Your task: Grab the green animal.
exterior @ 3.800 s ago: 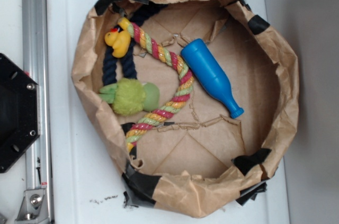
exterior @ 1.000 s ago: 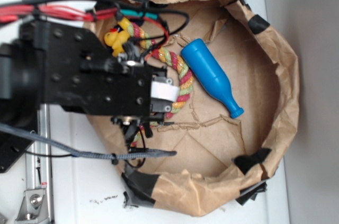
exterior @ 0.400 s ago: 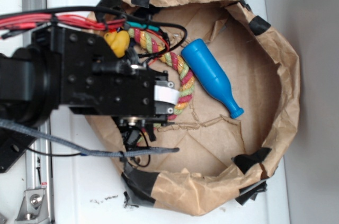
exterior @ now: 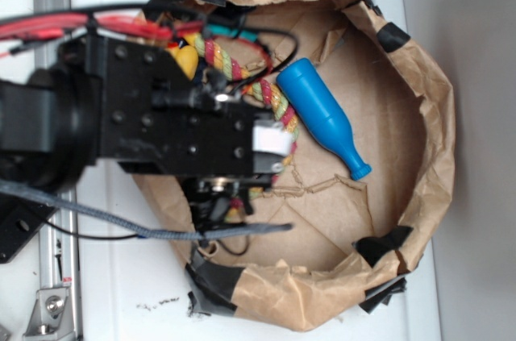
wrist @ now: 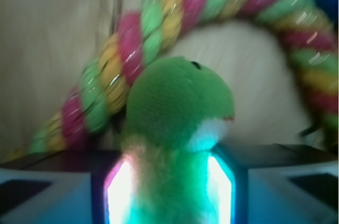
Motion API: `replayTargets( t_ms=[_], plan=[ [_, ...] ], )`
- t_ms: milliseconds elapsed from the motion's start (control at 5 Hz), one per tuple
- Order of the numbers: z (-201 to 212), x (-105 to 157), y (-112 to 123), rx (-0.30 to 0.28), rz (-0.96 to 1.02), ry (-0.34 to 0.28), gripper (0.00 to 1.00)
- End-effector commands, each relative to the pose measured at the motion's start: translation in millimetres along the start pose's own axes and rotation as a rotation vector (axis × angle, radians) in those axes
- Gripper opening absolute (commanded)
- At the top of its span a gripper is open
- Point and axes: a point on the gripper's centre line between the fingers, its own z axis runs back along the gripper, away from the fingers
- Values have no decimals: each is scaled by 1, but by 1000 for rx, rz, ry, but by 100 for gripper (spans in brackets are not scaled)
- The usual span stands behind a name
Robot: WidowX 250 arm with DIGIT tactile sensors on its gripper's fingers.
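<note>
In the wrist view the green animal fills the centre. Its smooth green head sticks out past the jaws and its fuzzy body sits pinched between them. My gripper is shut on that body, with a glowing pad pressed against each side. In the exterior view my black arm reaches over the left part of the paper basket and hides both the animal and the fingers.
The multicoloured twisted rope arches behind the animal and also shows beside my arm. A blue bottle toy lies mid-basket. A yellow duck peeks out by the arm. The crumpled brown paper wall rings everything.
My arm came in over the green animal, which lay uncovered at first. Since the last frames the arm has shifted slightly right and looks larger, and the rope has shifted with it.
</note>
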Motion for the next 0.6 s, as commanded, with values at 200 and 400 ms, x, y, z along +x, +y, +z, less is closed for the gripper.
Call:
replayTargets(
  t_ms=[200, 400],
  plan=[
    [111, 55, 7, 47, 164, -197, 0],
    [104, 52, 7, 26, 151, -166, 0]
  ],
)
